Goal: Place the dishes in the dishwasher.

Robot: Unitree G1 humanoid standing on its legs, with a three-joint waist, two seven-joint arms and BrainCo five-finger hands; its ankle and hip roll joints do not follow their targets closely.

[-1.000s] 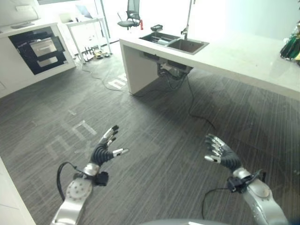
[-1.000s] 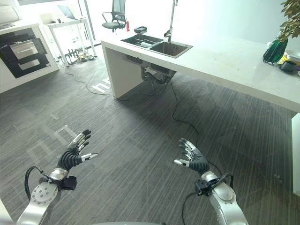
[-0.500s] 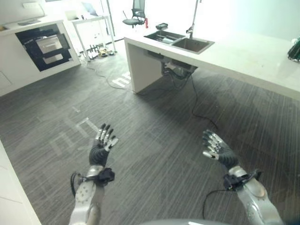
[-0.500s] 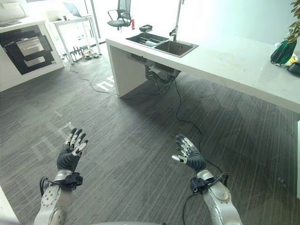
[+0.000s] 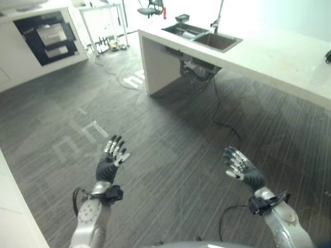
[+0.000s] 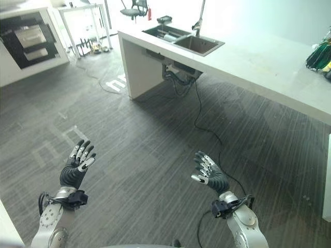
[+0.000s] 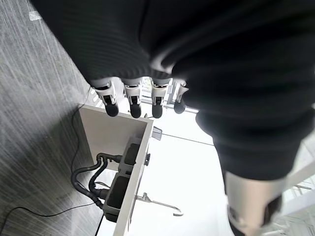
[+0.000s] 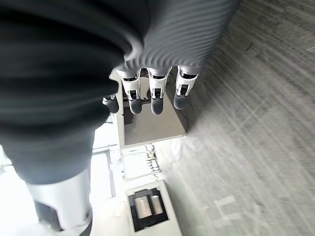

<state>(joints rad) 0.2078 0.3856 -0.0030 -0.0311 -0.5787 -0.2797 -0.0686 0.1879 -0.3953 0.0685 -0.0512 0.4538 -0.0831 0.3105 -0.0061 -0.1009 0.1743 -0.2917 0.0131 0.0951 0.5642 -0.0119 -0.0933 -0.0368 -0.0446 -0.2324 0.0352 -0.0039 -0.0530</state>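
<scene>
left hand spread, empty | right hand spread | floor between

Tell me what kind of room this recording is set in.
Probably a demo kitchen inside an office: a white counter with a sink and tap, a built-in dark appliance in the far cabinet, plus an office chair beyond.

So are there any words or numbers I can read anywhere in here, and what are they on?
White marks on the grey floor beside the counter: they look like letters, but I cannot read them.
Pale square outlines on the floor nearer the left hand: shapes, not words.
Black appliance front in the white cabinet: any print is too small to read.
</scene>
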